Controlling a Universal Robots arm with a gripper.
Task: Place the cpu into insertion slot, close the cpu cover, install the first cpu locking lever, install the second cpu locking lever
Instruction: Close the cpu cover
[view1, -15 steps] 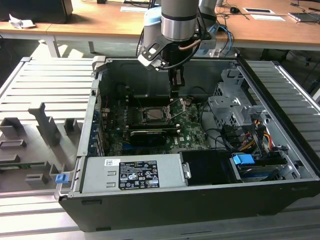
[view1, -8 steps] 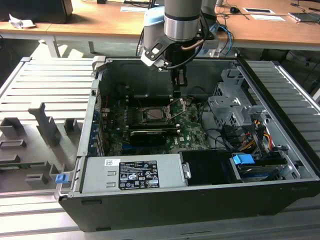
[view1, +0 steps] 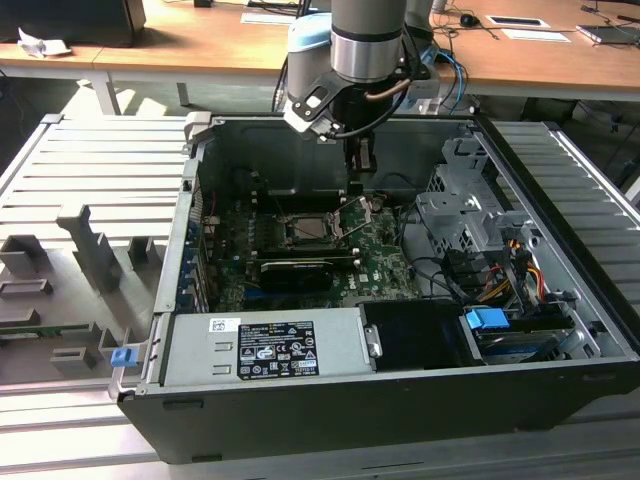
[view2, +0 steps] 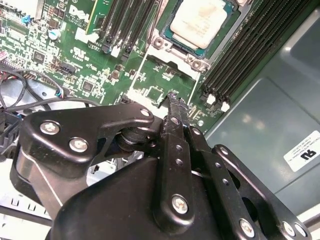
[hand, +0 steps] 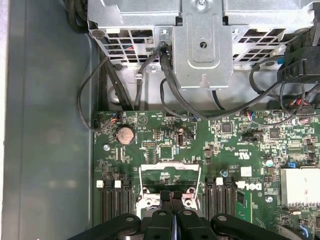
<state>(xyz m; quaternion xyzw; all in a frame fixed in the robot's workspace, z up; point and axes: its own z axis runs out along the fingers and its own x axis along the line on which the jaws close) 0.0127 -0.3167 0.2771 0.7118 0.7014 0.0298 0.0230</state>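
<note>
The cpu (view2: 197, 22), a pale square chip, lies in the insertion slot (view2: 175, 55) on the green board; the exterior view shows it mid-board (view1: 310, 230). The cpu cover (hand: 150, 167), a thin silvery frame with a large opening, stands swung up off the slot (view1: 352, 215). My gripper (hand: 172, 196) is shut with nothing between its fingers. Its tips sit at the cover's raised free edge in the second wrist view (view2: 175, 100). In the exterior view my gripper (view1: 362, 180) hangs just above the cover. Whether the tips touch the frame I cannot tell.
Black memory slots (view2: 240, 55) flank the socket. A metal drive cage (hand: 200, 40) with black cables stands beyond the board, a heat sink (hand: 300, 187) beside it. The power supply (view1: 260, 345) fills the case's front. A grey fixture tray (view1: 80, 260) lies at the exterior view's left.
</note>
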